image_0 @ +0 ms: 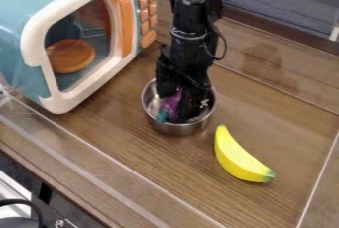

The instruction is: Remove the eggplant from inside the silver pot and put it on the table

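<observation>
The silver pot (199,125) stands on the brown table (119,163) just right of the toy microwave. Inside it lies the purple eggplant (169,106), only a sliver of purple showing between the fingers. My black gripper (179,105) points straight down into the pot, open, its fingers on either side of the eggplant. Whether the fingers touch the eggplant I cannot tell.
A blue and cream toy microwave (59,39) with its door closed holds an orange bowl (69,56) at the left. A yellow banana (240,156) lies right of the pot, towards the front. A clear plastic rim (79,177) runs around the table's edge.
</observation>
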